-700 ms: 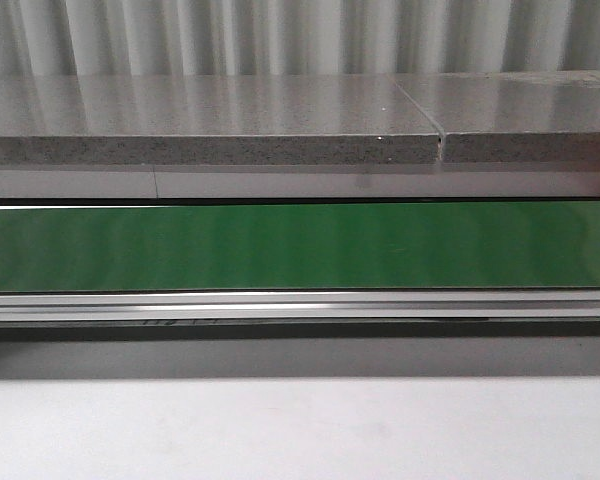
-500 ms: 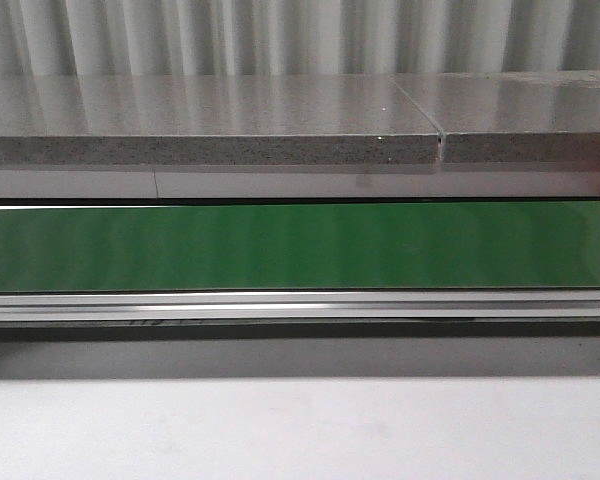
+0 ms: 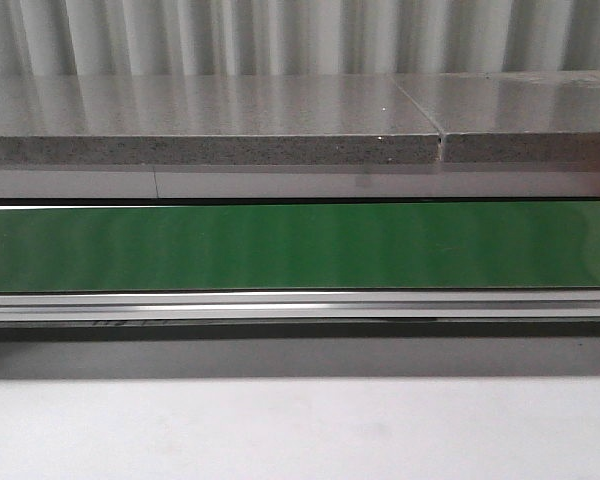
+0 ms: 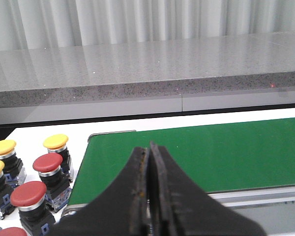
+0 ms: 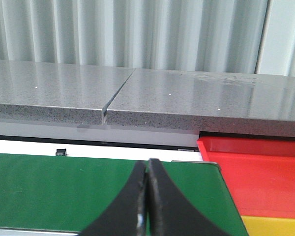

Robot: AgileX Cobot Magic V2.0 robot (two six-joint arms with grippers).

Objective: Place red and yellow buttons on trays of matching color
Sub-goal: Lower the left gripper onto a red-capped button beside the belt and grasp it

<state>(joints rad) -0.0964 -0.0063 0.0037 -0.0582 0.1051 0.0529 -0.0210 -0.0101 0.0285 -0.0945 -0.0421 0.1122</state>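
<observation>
The right gripper [image 5: 147, 169] hangs over the near edge of the green conveyor belt [image 5: 64, 189] with its two dark fingers pressed together and nothing between them. At the belt's right end lies the red tray [image 5: 258, 179], with the yellow tray [image 5: 275, 226] touching its near side. Beyond the belt runs a grey speckled stone ledge [image 5: 187, 101] with one seam, backed by pale corrugated wall panels [image 5: 137, 32].
</observation>
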